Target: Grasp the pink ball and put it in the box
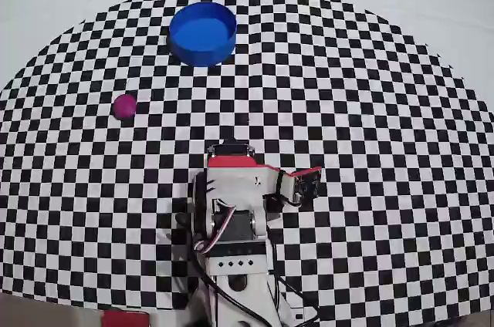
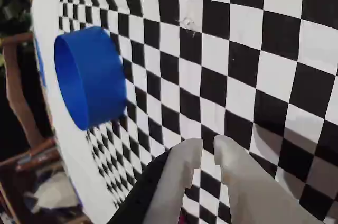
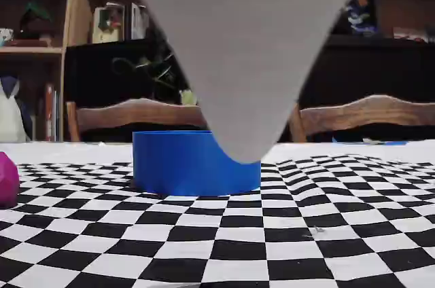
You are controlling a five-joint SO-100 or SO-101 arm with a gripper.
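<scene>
In the overhead view the pink ball (image 1: 124, 105) is lying far-left of the gripper (image 1: 309, 184), well apart from it and near-left of the box (image 1: 202, 32), while the fingers are being held nearly together on nothing.

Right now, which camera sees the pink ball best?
The overhead view: the whole ball sits in the open on the checkered mat, left of the arm. The fixed view catches only part of it at the left edge. The wrist view shows no clear ball.
</scene>
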